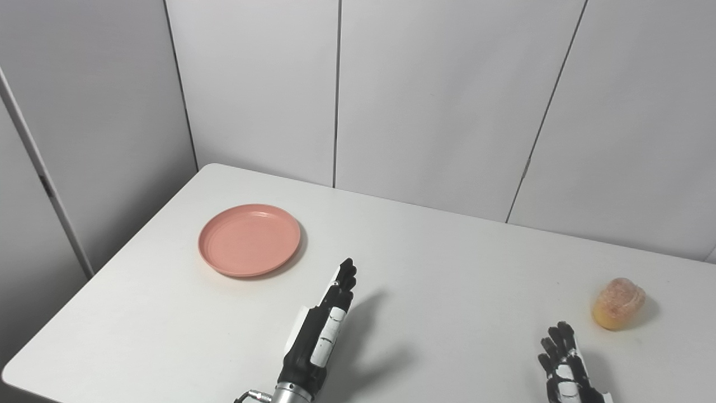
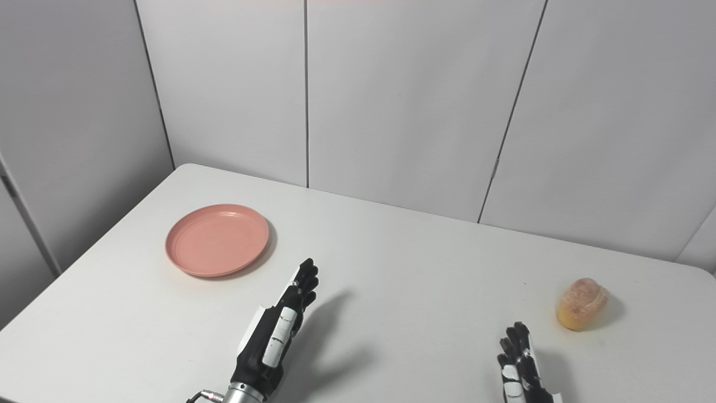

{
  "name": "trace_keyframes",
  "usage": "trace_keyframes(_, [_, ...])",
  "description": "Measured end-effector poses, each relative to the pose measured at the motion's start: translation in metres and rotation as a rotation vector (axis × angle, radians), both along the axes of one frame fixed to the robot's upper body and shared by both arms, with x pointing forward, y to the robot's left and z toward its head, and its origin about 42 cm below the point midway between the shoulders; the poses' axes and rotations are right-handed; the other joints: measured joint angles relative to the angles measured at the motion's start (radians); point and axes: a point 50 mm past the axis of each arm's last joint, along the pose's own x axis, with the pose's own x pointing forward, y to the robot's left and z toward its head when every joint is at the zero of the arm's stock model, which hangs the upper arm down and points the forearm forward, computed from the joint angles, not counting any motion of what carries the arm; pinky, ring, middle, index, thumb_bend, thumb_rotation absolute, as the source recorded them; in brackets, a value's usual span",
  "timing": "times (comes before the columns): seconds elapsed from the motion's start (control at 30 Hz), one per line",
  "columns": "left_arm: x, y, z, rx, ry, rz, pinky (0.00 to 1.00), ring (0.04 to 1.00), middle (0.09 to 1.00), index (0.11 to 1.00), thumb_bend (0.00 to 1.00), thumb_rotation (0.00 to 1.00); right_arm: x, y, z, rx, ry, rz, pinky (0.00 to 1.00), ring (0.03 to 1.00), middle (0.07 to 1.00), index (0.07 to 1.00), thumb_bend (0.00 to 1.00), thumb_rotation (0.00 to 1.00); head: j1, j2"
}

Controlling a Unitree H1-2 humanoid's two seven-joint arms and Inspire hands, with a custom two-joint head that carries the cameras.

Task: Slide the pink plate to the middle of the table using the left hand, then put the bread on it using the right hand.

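Observation:
An empty pink plate [image 1: 249, 239] lies on the left part of the white table [image 1: 436, 263]. A golden bread roll [image 1: 618, 304] lies near the table's right edge. My left hand [image 1: 323, 329] is raised above the table's front middle, fingers straight and together, holding nothing; its tips are to the right of the plate and nearer to me, apart from it. My right hand [image 1: 566, 362] is open at the bottom right, fingers up, a little short of the bread and left of it, not touching.
Grey wall panels [image 1: 436, 101] stand close behind the table's far edge and along its left side. The table's left edge runs close by the plate.

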Motion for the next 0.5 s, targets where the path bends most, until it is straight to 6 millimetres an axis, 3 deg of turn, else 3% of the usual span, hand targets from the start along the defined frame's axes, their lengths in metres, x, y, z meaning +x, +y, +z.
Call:
trace_keyframes(0.3, [0.011,0.006,0.004,-0.029,0.048,0.031,1.00,1.000,1.000,1.000,0.74,1.00,0.002,0.003,0.003,-0.004,-0.019,0.007,1.00,1.000,1.000,1.000,0.43,0.86,0.017,0.000])
trace_keyframes(0.5, [0.027,0.031,0.021,-0.019,0.014,0.086,1.00,1.000,1.000,1.000,0.77,1.00,0.001,0.003,0.003,-0.009,-0.021,0.006,1.00,1.000,1.000,1.000,0.39,0.84,0.017,0.000])
